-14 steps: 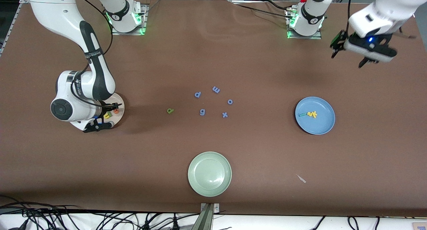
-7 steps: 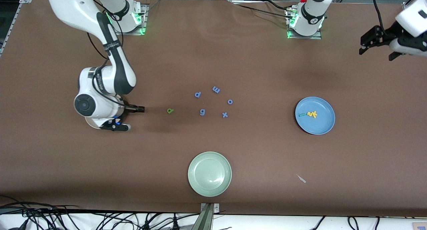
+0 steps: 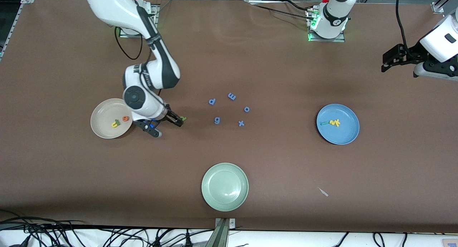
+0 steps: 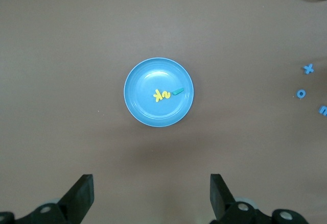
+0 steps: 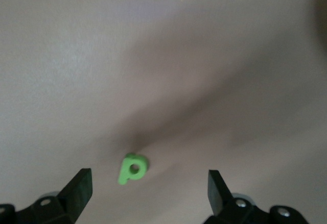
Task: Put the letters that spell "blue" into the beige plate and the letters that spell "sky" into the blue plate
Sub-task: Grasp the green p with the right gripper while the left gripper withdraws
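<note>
brown table (image 3: 272,61) fills view; black cables (image 3: 71,234) along near edge, metal framing at top.

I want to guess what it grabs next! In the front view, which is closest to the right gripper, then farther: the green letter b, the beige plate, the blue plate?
1. Green foam letter b: beside the open right gripper.
2. Round beige plate: toward the right arm's end.
3. Round blue plate: toward the left arm's end.

Glossy blue plate (image 3: 337,124), matt brown table (image 3: 286,68)
</note>
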Robot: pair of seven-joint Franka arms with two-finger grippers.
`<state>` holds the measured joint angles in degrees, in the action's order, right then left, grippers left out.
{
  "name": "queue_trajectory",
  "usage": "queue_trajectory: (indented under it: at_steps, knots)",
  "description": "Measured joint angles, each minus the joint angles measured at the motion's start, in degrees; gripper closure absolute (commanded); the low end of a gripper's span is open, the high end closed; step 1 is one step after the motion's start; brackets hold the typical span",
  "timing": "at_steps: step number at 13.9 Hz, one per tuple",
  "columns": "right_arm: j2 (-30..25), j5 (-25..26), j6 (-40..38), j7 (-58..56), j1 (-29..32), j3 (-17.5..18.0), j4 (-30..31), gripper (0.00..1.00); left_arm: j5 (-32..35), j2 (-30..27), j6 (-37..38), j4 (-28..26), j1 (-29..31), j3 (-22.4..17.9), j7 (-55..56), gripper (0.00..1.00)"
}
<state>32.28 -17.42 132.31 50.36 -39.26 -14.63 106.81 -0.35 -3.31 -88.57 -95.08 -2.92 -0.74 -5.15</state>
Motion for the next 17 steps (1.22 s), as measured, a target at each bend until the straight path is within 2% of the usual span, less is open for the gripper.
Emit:
queue_trajectory:
  at_steps: [7,8,9,10,12,13,14,17]
  knots:
    - [1.91,-0.05,7.17,6.14,-1.89,0.22,2.49,0.01,0.0,0.23,0.95,0.11,-0.22,0.0,1.83,0.0]
    - [2.0,-0.07,8.01,6.31,-2.24,0.4,3.06,0.05,0.0,0.28,0.96,0.11,-0.22,0.0,1.84,0.0]
    - [2.01,-0.08,8.45,6.47,-2.52,0.48,3.38,0.11,0.0,0.32,0.97,0.11,-0.22,0.0,1.85,0.0]
    - [2.01,-0.09,8.65,6.58,-2.72,0.49,3.46,0.24,0.0,0.34,0.97,0.11,-0.22,0.0,1.86,0.0]
    - [2.01,-0.09,8.88,6.59,-2.78,0.48,3.47,0.6,0.0,0.36,0.98,0.11,-0.22,0.0,1.88,0.0]
    - [2.01,-0.09,8.98,6.59,-2.78,0.48,3.47,0.72,0.0,0.37,0.98,0.11,-0.22,0.0,1.88,0.0]
    - [2.02,-0.09,9.09,6.59,-2.78,0.48,3.47,0.8,0.0,0.37,0.98,0.11,-0.22,0.0,1.88,0.0]
    - [2.21,-0.1,9.61,6.6,-2.79,0.48,3.48,0.91,0.0,0.42,1.04,0.11,-0.18,-0.03,1.89,0.0]
